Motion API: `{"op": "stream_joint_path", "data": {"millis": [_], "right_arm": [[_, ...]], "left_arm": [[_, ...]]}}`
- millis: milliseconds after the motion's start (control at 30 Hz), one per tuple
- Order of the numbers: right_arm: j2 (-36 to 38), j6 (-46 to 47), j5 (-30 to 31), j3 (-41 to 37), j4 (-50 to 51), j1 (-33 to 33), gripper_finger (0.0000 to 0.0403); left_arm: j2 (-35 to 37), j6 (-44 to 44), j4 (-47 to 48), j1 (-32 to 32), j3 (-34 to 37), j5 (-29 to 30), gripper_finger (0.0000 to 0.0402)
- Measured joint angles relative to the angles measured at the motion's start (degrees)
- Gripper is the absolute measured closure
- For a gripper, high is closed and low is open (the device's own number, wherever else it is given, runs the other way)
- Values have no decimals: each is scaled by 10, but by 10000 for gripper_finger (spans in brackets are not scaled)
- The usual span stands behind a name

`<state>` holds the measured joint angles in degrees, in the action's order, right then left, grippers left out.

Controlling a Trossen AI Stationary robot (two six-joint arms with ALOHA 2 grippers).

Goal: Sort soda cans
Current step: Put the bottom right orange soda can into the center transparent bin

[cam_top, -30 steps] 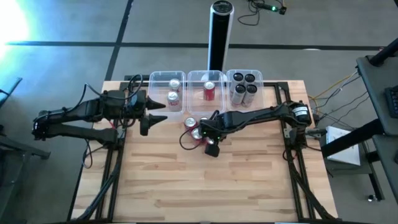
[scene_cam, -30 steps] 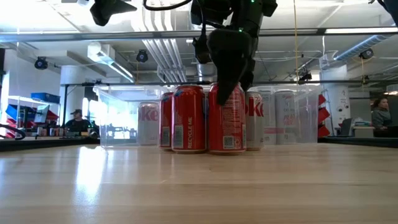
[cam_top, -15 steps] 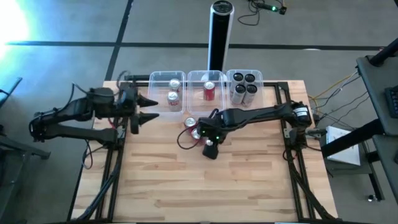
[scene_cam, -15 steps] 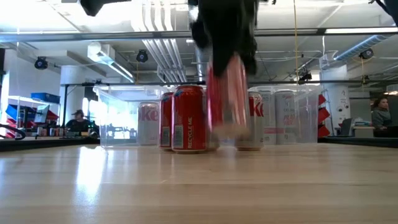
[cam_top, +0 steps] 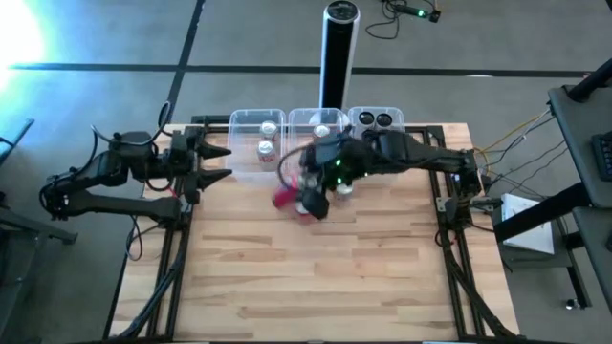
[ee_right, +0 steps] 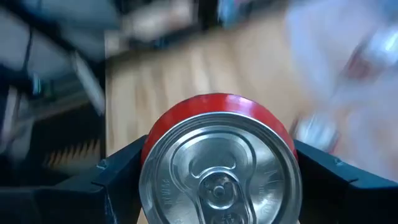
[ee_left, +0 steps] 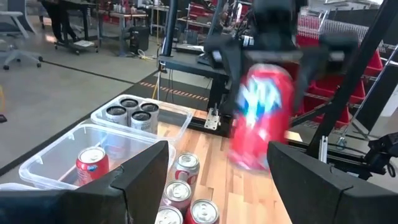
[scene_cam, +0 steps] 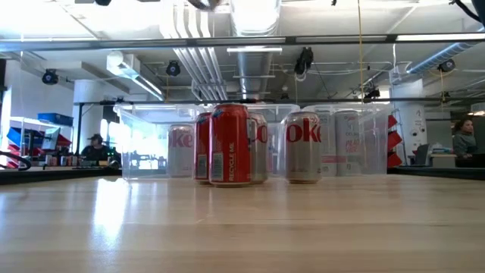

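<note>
My right gripper [cam_top: 308, 199] is shut on a red soda can [cam_top: 287, 199], high above the middle of the table; the left wrist view shows the can [ee_left: 264, 118] under that gripper. My left gripper [cam_top: 215, 164] is open and empty at the table's left edge, beside the left tub. Several more cans stand on their bases on the table, among them a red one [scene_cam: 229, 144] and a silver one [scene_cam: 305, 148]. Three clear tubs at the far edge hold cans: silver and red ones [cam_top: 266, 148] on the left, dark ones [cam_top: 375, 120] on the right. My right gripper pinches the red can's side wall [ee_right: 152, 146] near its silver top [ee_right: 221, 168] between its two fingers [ee_right: 118, 177], one on each side. The fingers come from above, pointing down. The can hangs below them, somewhat tilted and lifted clear of the table.
A tall black cylinder post [cam_top: 337, 53] stands behind the middle tub [cam_top: 308, 122]. The loose cans also show in the left wrist view [ee_left: 180, 186]. The near half of the wooden table [cam_top: 325, 287] is bare. People and shelves show in the room beyond.
My right gripper has lifted the red can off the table, out of the low view, carried it toward the far edge, and tipped it. My left gripper has drawn back toward the table's left edge.
</note>
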<state>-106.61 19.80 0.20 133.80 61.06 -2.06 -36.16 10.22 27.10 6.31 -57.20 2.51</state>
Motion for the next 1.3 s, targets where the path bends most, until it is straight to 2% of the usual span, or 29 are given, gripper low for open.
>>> {"op": "stream_joint_path", "data": {"millis": [200,367,567,867,1300], "right_arm": [[-2,-37,160,11,-5,51,104],[-25,-41,186,11,-5,119,105],[-84,-14,163,9,90,161,104],[-138,53,53,9,132,198,104],[-145,65,51,9,189,208,101]], "left_arm": [[0,1,10,0,2,0,144],[-5,9,16,0,3,0,144],[-7,23,53,0,3,3,144],[0,28,87,0,3,74,144],[-1,33,103,0,3,76,144]]}}
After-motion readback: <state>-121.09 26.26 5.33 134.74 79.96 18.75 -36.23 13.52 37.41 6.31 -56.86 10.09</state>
